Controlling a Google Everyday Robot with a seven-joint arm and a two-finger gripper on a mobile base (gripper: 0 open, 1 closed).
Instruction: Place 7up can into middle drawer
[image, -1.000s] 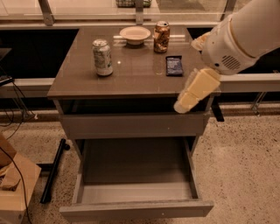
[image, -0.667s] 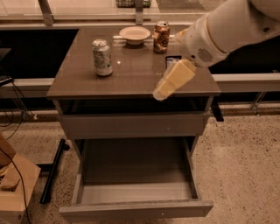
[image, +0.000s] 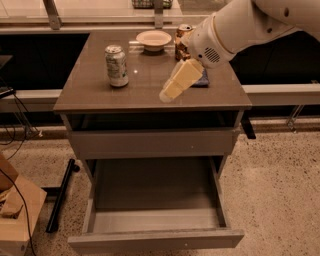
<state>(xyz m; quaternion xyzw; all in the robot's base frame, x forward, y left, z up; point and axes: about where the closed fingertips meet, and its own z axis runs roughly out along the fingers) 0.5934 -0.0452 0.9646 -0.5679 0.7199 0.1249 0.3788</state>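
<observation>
One 7up can (image: 116, 65) stands upright near the desk's (image: 85, 92) left edge, apart to the left of the gripper (image: 166, 94), whose jaws are wide open and empty. Gripper has swung in from the right edge toward desk centre.

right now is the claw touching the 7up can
Apart. The camera view shows the claw hanging over the tabletop near its front edge, to the right of the 7up can, with a plain stretch of bare top between them.

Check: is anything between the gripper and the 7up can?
Nothing visible. The gripper hangs above the tabletop, right of the 7up can; only bare surface lies between them. The bowl sits farther back.
</observation>
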